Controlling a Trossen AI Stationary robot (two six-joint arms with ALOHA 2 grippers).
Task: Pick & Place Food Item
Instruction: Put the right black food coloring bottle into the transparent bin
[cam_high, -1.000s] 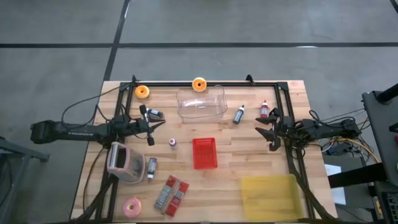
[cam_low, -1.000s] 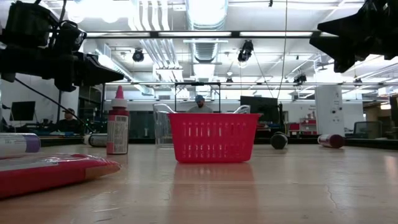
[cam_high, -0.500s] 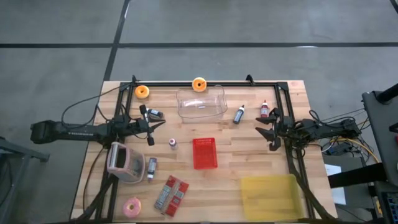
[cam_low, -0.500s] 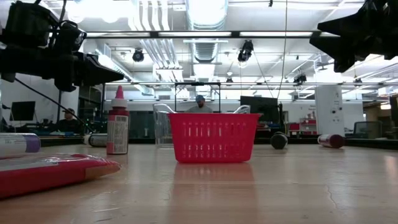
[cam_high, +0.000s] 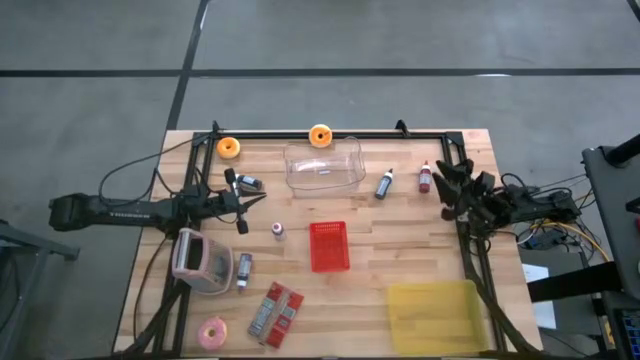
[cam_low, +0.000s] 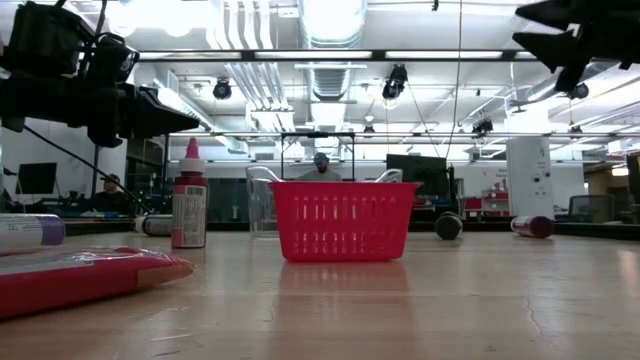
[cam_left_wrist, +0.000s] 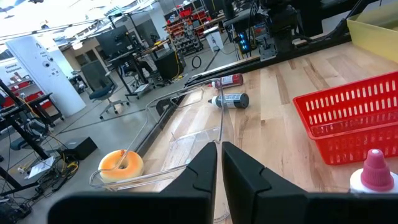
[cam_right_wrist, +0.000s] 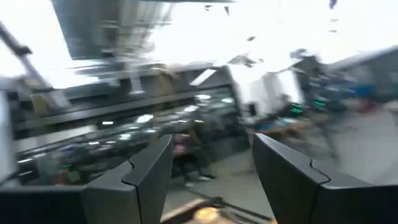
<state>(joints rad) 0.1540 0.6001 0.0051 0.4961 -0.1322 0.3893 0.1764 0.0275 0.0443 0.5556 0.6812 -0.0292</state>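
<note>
Two orange doughnuts lie at the table's far edge, one at the far left (cam_high: 229, 148) and one (cam_high: 320, 135) behind a clear tub (cam_high: 323, 165). A pink doughnut (cam_high: 212, 333) lies at the near left. A red basket (cam_high: 329, 246) stands mid-table. My left gripper (cam_high: 241, 206) hovers shut and empty, left of the basket; its wrist view (cam_left_wrist: 218, 167) shows an orange doughnut (cam_left_wrist: 121, 165) through the tub. My right gripper (cam_high: 448, 186) is open and empty, raised at the right side next to a red-capped bottle (cam_high: 425, 177). Its wrist view (cam_right_wrist: 211, 149) looks up into the room.
A yellow bin (cam_high: 432, 315) stands at the near right. A pink box (cam_high: 202, 262), a red packet (cam_high: 275, 312) and small bottles (cam_high: 243, 270) lie at the near left. Another bottle (cam_high: 384, 183) lies right of the tub. A black frame (cam_high: 330, 133) borders the table.
My right gripper has risen, moved toward the table's far edge and tipped its fingers upward, staying open. Nothing on the table has moved.
</note>
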